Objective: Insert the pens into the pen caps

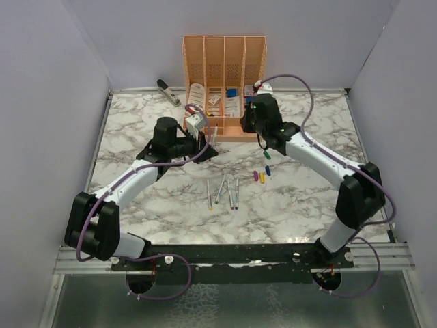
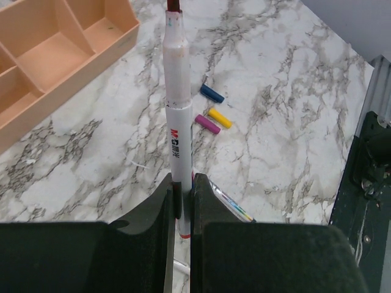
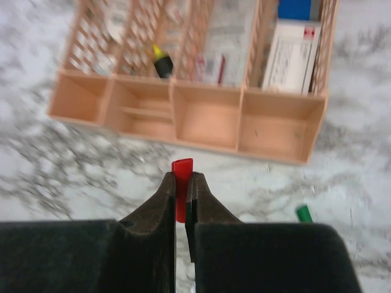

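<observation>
My left gripper point(image 2: 182, 183) is shut on the lower barrel of a whitish pen point(image 2: 174, 110), which points away with its dark red tip bare. In the top view this gripper point(image 1: 207, 150) hovers left of centre. My right gripper point(image 3: 181, 178) is shut on a red pen cap point(image 3: 182, 168), whose top sticks out past the fingertips. It point(image 1: 261, 140) hangs just in front of the organiser. On the marble lie a green cap point(image 1: 268, 155), a blue cap point(image 2: 212, 93), a yellow cap point(image 2: 219, 118) and a purple cap point(image 2: 208, 124). Several pens point(image 1: 220, 190) lie side by side mid-table.
An orange organiser point(image 1: 224, 85) with boxes and small items stands at the back centre. A grey stapler point(image 1: 168, 91) lies left of it. Grey walls close in the left, right and back sides. The arms' base rail point(image 1: 232, 256) runs along the near edge.
</observation>
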`<state>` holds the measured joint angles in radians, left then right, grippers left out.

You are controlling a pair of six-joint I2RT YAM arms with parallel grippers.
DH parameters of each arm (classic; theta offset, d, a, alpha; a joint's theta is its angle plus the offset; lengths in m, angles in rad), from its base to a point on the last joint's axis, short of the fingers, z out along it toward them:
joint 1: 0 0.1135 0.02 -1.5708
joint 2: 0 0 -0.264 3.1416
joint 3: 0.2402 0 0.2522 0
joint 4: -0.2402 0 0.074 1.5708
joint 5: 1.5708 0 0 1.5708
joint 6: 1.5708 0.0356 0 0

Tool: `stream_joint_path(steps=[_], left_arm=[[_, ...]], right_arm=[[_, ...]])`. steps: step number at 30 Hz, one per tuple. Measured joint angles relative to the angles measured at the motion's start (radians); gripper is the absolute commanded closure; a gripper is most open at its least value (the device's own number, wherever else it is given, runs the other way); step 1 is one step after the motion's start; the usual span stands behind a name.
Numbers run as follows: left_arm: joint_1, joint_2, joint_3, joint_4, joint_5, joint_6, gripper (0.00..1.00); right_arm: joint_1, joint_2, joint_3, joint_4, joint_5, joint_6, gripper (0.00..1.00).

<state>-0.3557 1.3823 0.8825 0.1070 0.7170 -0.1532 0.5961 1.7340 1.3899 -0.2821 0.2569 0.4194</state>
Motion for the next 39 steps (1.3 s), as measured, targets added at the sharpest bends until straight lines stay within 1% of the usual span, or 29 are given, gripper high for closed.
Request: stream_joint_path(steps=[3, 6, 9, 13, 15, 19, 25, 29, 34, 39], left_arm=[[-0.048, 0.000, 0.000, 0.011, -0.004, 0.000, 1.00], [-0.103, 0.000, 0.000, 0.034, -0.013, -0.006, 1.00], [-0.140, 0.000, 0.000, 0.071, -0.014, -0.029, 1.00], [-0.167, 0.014, 0.024, 0.120, -0.006, -0.079, 1.00], [-0.175, 0.029, 0.047, 0.138, 0.000, -0.098, 1.00], [-0.189, 0.057, 0.090, 0.167, 0.027, -0.134, 1.00], [-0.197, 0.075, 0.093, 0.177, 0.048, -0.159, 1.00], [-0.197, 0.079, 0.093, 0.177, 0.056, -0.171, 1.00], [-0.202, 0.079, 0.094, 0.177, 0.077, -0.180, 1.00], [-0.205, 0.079, 0.110, 0.179, 0.107, -0.191, 1.00]], right_arm=[[-0.008, -0.116, -0.041, 0.132, -0.001, -0.026, 0.99], [-0.021, -0.235, -0.152, 0.299, -0.011, -0.043, 0.99], [-0.031, -0.354, -0.315, 0.493, -0.050, -0.058, 0.99], [-0.036, -0.446, -0.457, 0.678, -0.123, -0.059, 0.99], [-0.036, -0.475, -0.496, 0.738, -0.156, -0.059, 0.99], [-0.036, -0.523, -0.529, 0.824, -0.218, -0.051, 0.99], [-0.036, -0.559, -0.529, 0.901, -0.297, -0.023, 0.99], [-0.036, -0.562, -0.536, 0.938, -0.343, -0.015, 0.98], [-0.036, -0.564, -0.594, 1.011, -0.407, -0.012, 0.99], [-0.036, -0.563, -0.608, 1.054, -0.444, -0.005, 0.99]])
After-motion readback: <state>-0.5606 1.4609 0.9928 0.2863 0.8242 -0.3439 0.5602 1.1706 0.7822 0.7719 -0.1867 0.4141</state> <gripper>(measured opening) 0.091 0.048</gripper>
